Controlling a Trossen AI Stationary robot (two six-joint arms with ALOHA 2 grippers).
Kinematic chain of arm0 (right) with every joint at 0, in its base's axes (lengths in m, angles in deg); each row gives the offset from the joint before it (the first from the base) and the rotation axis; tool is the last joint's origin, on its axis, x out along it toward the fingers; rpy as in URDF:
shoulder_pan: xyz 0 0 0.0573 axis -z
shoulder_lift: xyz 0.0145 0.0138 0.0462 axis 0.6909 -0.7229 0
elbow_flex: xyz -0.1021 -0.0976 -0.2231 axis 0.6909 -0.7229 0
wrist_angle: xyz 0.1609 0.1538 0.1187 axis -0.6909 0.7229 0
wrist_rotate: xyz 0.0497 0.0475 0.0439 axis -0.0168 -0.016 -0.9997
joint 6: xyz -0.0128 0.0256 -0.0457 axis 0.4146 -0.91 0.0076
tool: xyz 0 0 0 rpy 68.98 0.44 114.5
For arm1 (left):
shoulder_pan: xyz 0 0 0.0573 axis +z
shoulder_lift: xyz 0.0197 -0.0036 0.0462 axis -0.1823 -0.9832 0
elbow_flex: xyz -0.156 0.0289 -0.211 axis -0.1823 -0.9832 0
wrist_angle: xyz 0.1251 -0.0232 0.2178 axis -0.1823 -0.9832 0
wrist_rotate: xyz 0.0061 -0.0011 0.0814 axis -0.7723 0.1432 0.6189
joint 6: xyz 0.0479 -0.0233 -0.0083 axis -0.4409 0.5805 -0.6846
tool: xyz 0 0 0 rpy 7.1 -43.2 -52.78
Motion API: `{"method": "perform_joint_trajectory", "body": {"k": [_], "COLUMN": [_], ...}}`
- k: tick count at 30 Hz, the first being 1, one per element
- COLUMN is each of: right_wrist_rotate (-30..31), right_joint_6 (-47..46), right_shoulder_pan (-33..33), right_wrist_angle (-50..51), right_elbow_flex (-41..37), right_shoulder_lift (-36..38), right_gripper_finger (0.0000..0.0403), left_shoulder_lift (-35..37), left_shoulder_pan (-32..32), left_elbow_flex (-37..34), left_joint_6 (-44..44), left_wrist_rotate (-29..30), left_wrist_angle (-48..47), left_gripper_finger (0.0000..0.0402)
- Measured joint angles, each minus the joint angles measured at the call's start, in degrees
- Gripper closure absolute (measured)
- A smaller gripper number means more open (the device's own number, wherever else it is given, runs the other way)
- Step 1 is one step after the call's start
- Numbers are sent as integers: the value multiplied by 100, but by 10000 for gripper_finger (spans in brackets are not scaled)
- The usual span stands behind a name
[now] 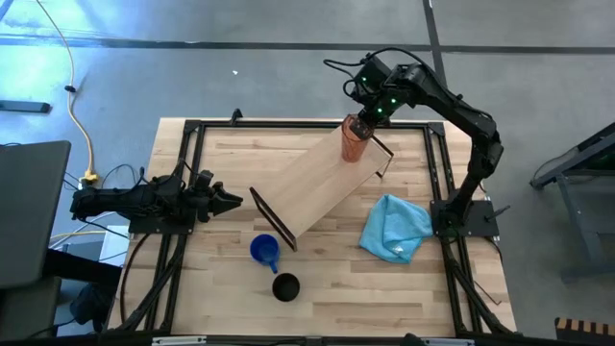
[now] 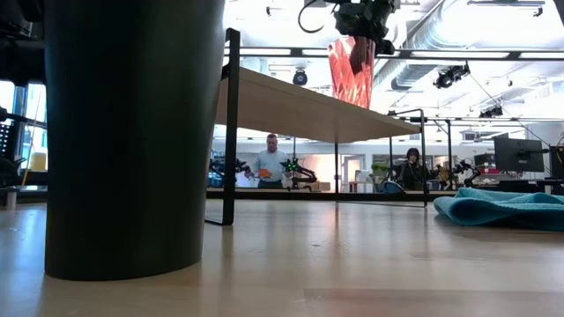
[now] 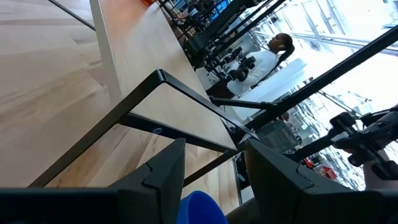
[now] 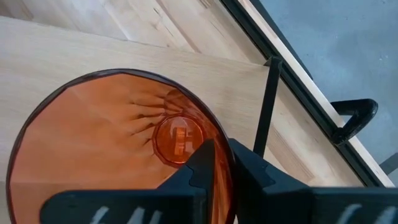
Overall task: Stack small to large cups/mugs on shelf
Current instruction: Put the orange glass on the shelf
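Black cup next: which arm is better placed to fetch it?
Probably left. The left end effector is open and near the black cup; the right end effector is shut on the orange tumbler over the shelf.

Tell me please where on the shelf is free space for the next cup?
The shelf is bare from the orange tumbler, which the right gripper holds at the far end, down to the near bracket. Below that bracket it is crowded: blue mug, black cup.

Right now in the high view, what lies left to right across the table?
Left gripper → blue mug → black cup → orange tumbler, gripped by the right gripper over the shelf → light blue cloth.
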Motion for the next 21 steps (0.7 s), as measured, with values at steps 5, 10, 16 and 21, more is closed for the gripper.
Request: {"method": "perform_joint_trajectory", "body": {"k": [5, 10, 16, 21], "right_wrist_rotate": [0, -55, -378, -515], "right_joint_6": [9, -24, -201, -355], "right_shoulder_pan": [0, -4, -202, -548], "right_wrist_angle": [4, 4, -224, -597], "right_elbow_flex": [0, 0, 0, 0], "right_shoulder_lift": [4, 4, 4, 4], "right_gripper_finger": [397, 400, 402, 402], "left_shoulder_lift": [-1, -2, -1, -1], "left_shoulder_pan": [0, 0, 0, 0], "left_elbow_flex": [0, 0, 0, -1], "left_joint_6": [0, 0, 0, 0], "left_wrist_rotate": [0, 0, 2, 68], "left_wrist_angle": [0, 0, 0, 2], "left_gripper_finger": [245, 245, 245, 245]}}
